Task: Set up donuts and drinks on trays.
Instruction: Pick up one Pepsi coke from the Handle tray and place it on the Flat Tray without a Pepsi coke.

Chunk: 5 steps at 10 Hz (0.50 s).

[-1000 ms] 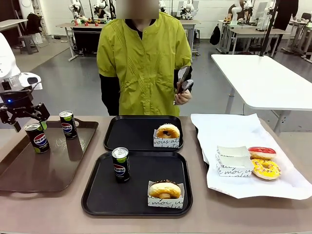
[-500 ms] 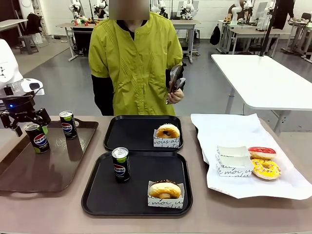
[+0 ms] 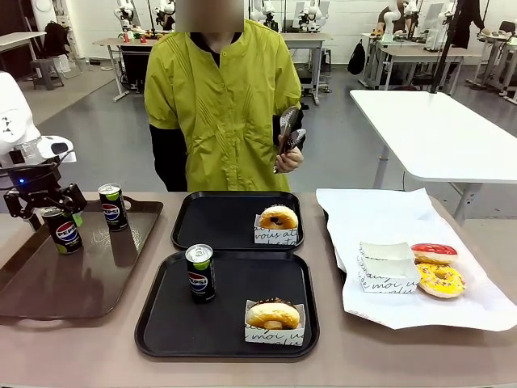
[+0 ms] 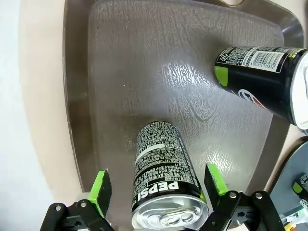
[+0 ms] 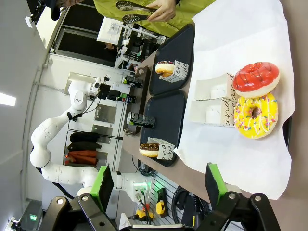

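My left gripper (image 3: 44, 202) stands open over the glossy brown tray (image 3: 81, 279), its green pads either side of a Pepsi can (image 3: 63, 231) without touching it. In the left wrist view that can (image 4: 166, 192) stands upright between the fingers of the left gripper (image 4: 159, 188), and a second can (image 4: 264, 82) stands farther along the tray. Each of the two black trays carries a donut in a paper tray: the far tray (image 3: 212, 222) a golden donut (image 3: 278, 217), the near tray (image 3: 234, 315) a chocolate donut (image 3: 273, 314) and a can (image 3: 199, 273). My right gripper (image 5: 159, 183) hangs open and empty, high above the table.
A red donut (image 3: 434, 252), a yellow donut (image 3: 440, 280) and empty paper trays (image 3: 386, 265) lie on the white paper sheet (image 3: 380, 214) at the right. A person in a yellow-green top stands at the far side holding metal tongs (image 3: 287, 133).
My left gripper has come down and slightly right, closer around the can on the brown tray. The person has shifted a little to the left.
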Each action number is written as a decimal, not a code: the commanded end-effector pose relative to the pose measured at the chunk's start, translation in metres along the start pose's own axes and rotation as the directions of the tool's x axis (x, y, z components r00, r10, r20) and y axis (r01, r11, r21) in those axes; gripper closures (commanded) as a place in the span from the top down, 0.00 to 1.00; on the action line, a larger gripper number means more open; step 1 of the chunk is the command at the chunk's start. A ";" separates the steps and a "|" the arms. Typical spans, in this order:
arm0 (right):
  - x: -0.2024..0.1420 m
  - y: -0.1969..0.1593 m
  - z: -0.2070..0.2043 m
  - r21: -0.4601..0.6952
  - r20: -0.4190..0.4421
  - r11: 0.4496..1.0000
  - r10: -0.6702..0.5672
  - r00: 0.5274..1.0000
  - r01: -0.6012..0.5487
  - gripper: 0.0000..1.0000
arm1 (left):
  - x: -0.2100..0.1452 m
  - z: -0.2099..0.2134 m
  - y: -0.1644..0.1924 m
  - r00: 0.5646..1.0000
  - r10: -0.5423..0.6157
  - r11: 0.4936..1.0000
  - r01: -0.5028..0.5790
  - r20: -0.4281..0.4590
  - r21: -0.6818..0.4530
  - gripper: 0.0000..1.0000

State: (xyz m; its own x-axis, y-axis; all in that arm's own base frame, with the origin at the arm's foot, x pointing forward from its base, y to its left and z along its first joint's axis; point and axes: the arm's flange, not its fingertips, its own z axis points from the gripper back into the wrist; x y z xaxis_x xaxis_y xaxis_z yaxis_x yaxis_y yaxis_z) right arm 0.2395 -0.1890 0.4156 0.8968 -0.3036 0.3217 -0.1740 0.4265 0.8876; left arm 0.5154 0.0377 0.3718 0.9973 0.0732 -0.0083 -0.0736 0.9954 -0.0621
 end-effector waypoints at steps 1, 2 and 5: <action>0.000 0.000 0.000 0.011 0.002 1.000 0.005 1.000 -0.005 1.00 | -0.001 -0.001 0.001 0.999 -0.027 0.999 0.028 0.023 -0.030 1.00; 0.000 0.000 0.000 0.011 0.002 1.000 0.005 1.000 -0.005 1.00 | -0.002 0.001 0.000 0.999 -0.030 0.999 0.031 0.027 -0.026 0.44; 0.000 0.000 0.000 0.011 0.002 1.000 0.005 1.000 -0.005 1.00 | -0.003 0.005 0.000 0.999 -0.030 0.999 0.031 0.041 -0.025 0.39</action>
State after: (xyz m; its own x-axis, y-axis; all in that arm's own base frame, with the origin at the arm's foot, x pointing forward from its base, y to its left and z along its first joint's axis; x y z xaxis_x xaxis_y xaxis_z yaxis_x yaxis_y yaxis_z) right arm 0.2395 -0.1890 0.4156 0.8968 -0.3036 0.3217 -0.1740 0.4265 0.8876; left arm 0.5156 0.0365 0.3774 0.9977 0.0674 0.0110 -0.0665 0.9957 -0.0651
